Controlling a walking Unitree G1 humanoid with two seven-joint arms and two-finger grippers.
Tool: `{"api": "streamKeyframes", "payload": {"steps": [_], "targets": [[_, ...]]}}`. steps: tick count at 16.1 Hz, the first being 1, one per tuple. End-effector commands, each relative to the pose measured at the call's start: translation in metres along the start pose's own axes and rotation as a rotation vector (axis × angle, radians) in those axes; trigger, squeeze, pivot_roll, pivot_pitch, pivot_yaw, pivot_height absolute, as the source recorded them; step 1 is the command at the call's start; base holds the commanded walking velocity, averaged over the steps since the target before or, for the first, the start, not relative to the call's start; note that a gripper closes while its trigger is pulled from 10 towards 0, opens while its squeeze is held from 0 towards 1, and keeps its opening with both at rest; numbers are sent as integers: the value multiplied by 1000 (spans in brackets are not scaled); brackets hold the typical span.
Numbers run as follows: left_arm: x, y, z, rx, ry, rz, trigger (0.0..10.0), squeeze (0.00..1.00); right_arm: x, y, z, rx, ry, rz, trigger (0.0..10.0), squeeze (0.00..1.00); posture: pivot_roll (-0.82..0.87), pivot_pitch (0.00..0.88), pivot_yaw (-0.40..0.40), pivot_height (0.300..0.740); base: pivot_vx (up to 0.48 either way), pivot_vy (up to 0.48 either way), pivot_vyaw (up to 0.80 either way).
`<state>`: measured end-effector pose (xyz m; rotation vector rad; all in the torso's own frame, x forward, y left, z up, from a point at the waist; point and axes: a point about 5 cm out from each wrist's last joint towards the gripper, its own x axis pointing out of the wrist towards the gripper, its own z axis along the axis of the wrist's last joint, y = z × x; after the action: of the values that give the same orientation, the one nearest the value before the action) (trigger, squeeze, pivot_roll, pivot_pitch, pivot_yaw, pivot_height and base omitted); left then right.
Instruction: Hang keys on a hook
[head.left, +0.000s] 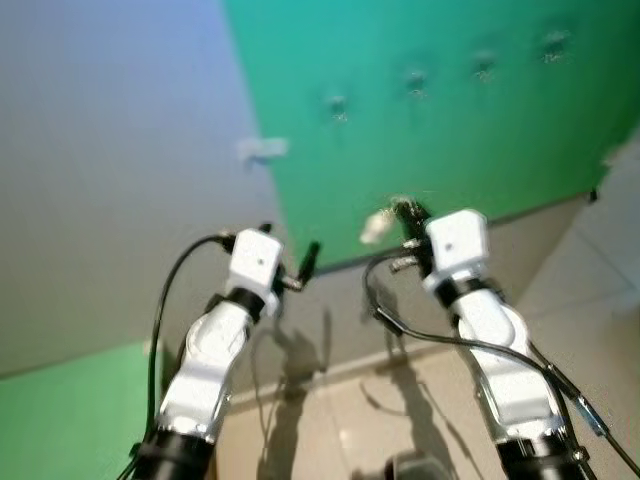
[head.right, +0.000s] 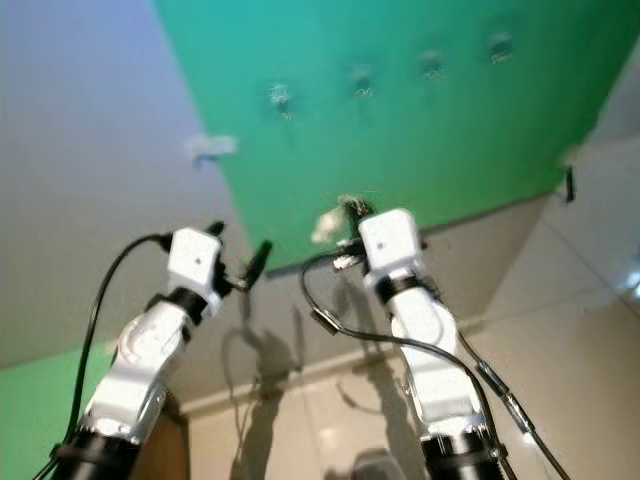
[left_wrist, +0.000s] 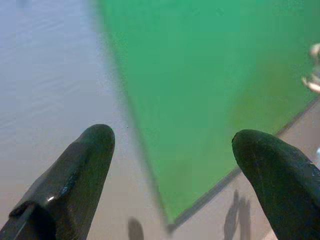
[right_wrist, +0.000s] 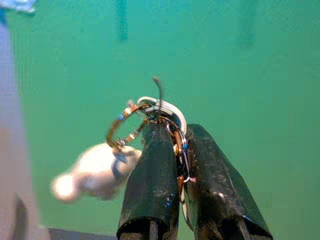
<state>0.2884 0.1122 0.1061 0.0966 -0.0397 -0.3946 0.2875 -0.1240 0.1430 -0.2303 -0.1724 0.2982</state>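
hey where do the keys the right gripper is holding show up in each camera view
Left eye view: the keys sit mid-frame at the right gripper, against the green wall panel.
Right eye view: the same bunch, near the centre.
Left wrist view: possibly the pale blur at the far edge; I can't be sure.
Right wrist view: centre, pinched between the fingers.
Shared landmark: the green wall panel.

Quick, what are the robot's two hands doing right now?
Left gripper: open, holding nothing.
Right gripper: shut on the keys.
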Motion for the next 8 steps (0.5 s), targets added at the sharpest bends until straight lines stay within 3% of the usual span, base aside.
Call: {"api": "streamKeyframes", "payload": {"steps": [1,3,4,8], "targets": [[0,-4,1,-13,-3,-10,10000,0,2,-4,10,-17,-25,3,0,173,-271,63,138,720,0,0,0],[0,-7,0,-25,-1,-29,10000,0,11,-6,19,-6,-5,2,0,114,-272,64,146,720,0,0,0],[0,-6,0,-22,2,-30,10000,0,14,-8,21,-22,-6,-3,0,0,-272,64,146,720,0,0,0],[2,-4,0,-1,9,-39,10000,0,22,-16,15,-163,44,-2,0,0,-268,51,149,720,0,0,0]]}}
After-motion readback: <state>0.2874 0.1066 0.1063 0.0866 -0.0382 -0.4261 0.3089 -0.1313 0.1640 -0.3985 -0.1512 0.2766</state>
